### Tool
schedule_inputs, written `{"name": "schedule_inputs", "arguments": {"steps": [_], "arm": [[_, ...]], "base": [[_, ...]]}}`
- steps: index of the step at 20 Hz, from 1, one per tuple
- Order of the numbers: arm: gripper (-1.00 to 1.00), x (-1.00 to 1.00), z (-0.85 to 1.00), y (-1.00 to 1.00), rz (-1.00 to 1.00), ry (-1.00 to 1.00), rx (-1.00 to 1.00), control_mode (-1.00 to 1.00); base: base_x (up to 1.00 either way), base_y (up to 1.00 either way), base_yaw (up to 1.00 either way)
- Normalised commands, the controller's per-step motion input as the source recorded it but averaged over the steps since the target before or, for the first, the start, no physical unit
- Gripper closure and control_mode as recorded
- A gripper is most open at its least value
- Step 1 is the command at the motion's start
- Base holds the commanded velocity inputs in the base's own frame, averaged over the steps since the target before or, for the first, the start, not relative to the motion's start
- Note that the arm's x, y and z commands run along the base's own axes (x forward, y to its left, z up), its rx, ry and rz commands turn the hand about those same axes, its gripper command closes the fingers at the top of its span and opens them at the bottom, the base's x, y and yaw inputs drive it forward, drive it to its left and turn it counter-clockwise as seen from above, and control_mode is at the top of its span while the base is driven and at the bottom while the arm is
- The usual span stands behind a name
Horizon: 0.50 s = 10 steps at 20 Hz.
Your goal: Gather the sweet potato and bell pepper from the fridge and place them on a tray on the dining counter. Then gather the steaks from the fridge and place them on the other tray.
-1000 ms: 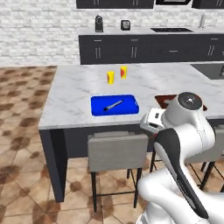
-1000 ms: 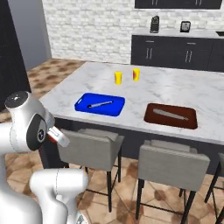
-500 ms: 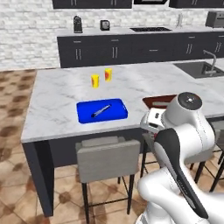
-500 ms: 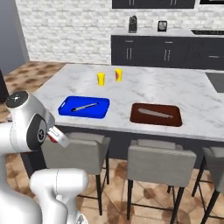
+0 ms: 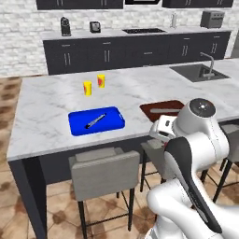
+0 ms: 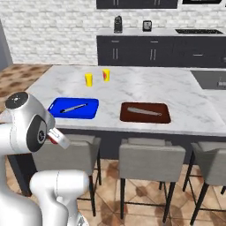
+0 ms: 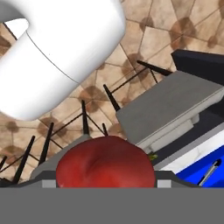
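Now the dining counter [image 5: 46, 100] looms nearer; end effector [image 7: 105, 186] still clasps bell pepper [image 7: 105, 168].

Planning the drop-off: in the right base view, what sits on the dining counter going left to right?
Blue tray → yellow cup → second yellow cup → brown tray → sink.
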Motion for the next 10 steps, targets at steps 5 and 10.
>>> {"name": "schedule_inputs", "arguments": {"steps": [5,10], "arm": [[1.0,0.0,0.0,0.0,0.0,0.0,0.0,1.0],[1.0,0.0,0.0,0.0,0.0,0.0,0.0,1.0]], "base": [[0.26,-0.41,-0.2],[0.4,-0.31,-0.18]]}}
